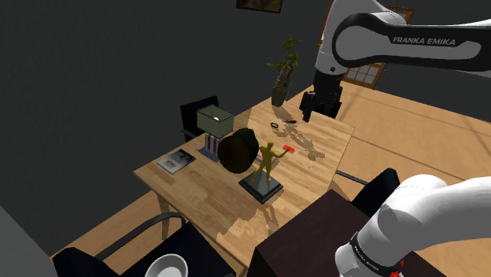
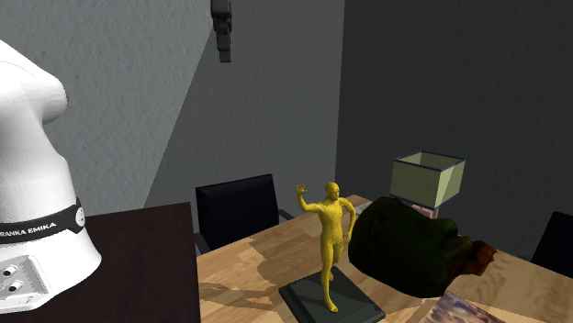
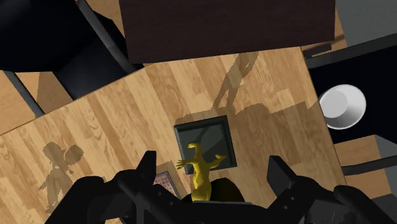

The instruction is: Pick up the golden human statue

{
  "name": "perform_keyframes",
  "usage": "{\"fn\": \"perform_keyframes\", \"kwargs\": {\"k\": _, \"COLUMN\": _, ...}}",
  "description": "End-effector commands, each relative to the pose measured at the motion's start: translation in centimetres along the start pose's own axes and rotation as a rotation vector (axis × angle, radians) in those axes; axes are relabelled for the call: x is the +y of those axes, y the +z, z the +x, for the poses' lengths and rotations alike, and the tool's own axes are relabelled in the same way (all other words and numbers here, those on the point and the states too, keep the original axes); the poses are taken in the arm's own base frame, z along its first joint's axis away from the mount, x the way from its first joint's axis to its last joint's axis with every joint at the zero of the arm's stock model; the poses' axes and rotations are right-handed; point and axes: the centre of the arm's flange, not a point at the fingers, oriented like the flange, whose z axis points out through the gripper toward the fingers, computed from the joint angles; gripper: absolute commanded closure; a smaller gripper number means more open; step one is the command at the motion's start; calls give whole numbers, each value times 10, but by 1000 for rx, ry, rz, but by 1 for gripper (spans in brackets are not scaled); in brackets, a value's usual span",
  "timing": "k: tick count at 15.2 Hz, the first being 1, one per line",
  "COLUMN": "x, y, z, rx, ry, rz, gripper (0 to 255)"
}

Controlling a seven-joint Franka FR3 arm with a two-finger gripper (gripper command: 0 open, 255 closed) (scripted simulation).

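Wooden table (image 1: 206, 193), dark-walled room. One statue (image 1: 267, 160): we log it upright on its dark plinth (image 1: 260, 188), mid-table, beside a dark bag (image 1: 238, 149). One gripper (image 1: 321, 112): well above, fingers spread, empty; we judge, to straddle it on descent.

Golden human statue (image 1: 267, 164) stands upright on its dark square base.
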Motion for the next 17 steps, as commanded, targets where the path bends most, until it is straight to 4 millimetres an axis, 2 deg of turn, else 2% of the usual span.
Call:
{"fn": "perform_keyframes", "kwargs": {"k": 1, "x": 1, "y": 24, "z": 20, "rx": 1, "ry": 16, "rz": 12, "gripper": 0}}
{"fn": "perform_keyframes", "kwargs": {"k": 17, "x": 14, "y": 187, "z": 154, "rx": -2, "ry": 144, "rz": 105, "gripper": 0}}
